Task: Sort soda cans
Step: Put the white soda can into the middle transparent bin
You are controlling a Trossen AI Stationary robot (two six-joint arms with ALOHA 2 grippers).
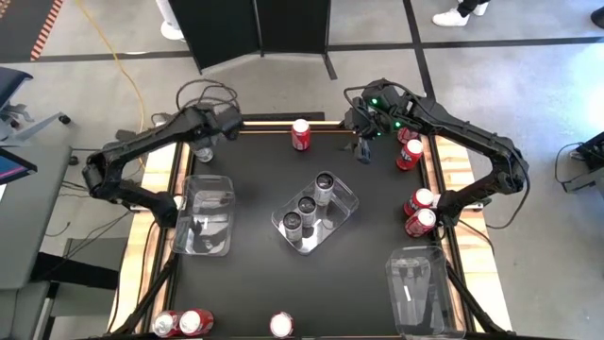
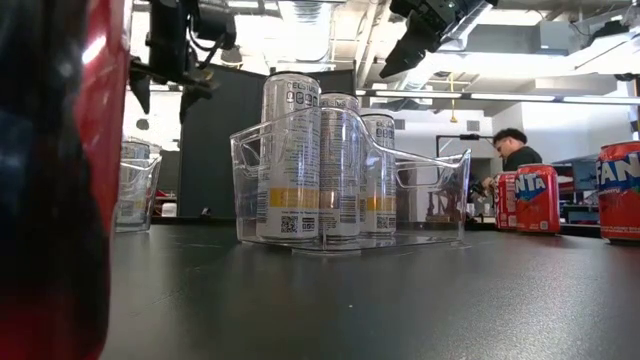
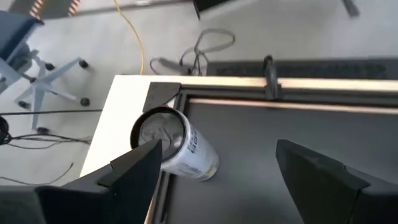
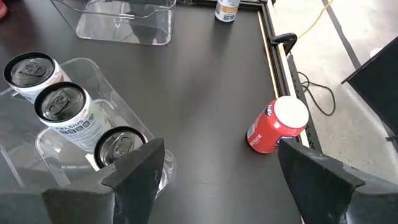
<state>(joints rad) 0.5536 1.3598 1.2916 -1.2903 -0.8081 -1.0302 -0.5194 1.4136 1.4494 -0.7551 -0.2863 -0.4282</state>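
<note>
Clear plastic trays, three of them on the black table [image 1: 255,179]. Middle tray [image 1: 342,215], set at an angle, holds three silver cans [image 1: 308,205] standing in a row; the low view shows them upright and close together. Left tray [image 1: 205,215] looks to hold nothing but its own glare. Near-right tray [image 1: 416,283] likewise shows no can inside.

Loose cans sit mostly at the edges. One silver can [image 3: 177,144] stands in the far-left corner, right against the table rim. One red can [image 1: 301,134] stands at the far edge, near the middle. Two red cans [image 1: 409,149] are at the far right, just beside the right rim; two more red cans [image 1: 420,210] stand upright further along that rim, touching each other. Two red cans [image 1: 179,323] lie at the near-left corner, and one more red can [image 1: 281,326] stands at the near edge. Count: four silver, eight red.

Open ground lies between the trays and across the far half of the table.

Left gripper [image 3: 214,165] hangs over the far-left corner, above the lone silver can, fingers spread wide and holding nothing. Right gripper [image 4: 217,165] hangs above the table's far side, to the right of the middle tray and the far red can, fingers also spread wide, nothing held.
</note>
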